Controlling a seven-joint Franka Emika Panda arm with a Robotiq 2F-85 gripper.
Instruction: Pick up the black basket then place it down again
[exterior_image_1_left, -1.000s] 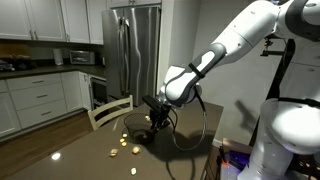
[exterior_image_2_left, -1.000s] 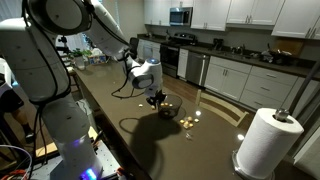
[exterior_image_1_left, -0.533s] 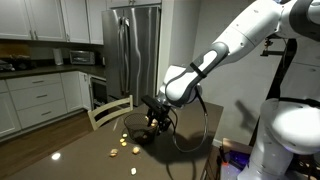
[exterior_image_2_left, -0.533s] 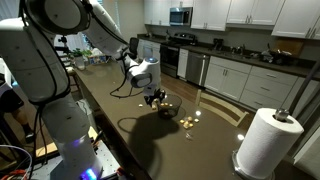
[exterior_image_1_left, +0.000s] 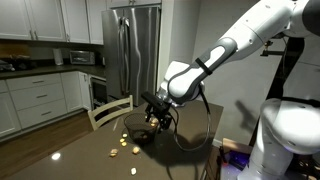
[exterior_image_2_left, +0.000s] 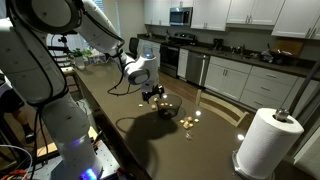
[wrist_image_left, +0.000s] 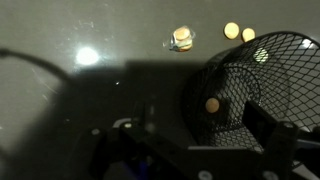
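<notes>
black basket (wrist_image_left: 262, 80): one, not clamped in gripper (exterior_image_1_left: 153, 113) jaws | yellow pieces (wrist_image_left: 182, 38): three on table (wrist_image_left: 60, 95) beyond basket, one behind its mesh (inside or under, can't tell)

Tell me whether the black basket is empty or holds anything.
Cannot tell. In the wrist view a yellowish piece shows through the mesh of the black basket, but it could lie inside or on the table beneath.

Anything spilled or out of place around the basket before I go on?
Yes: small yellowish pieces lie scattered loose on the table beside the black basket, and one piece sits inside the basket. The mesh looks undamaged.
</notes>
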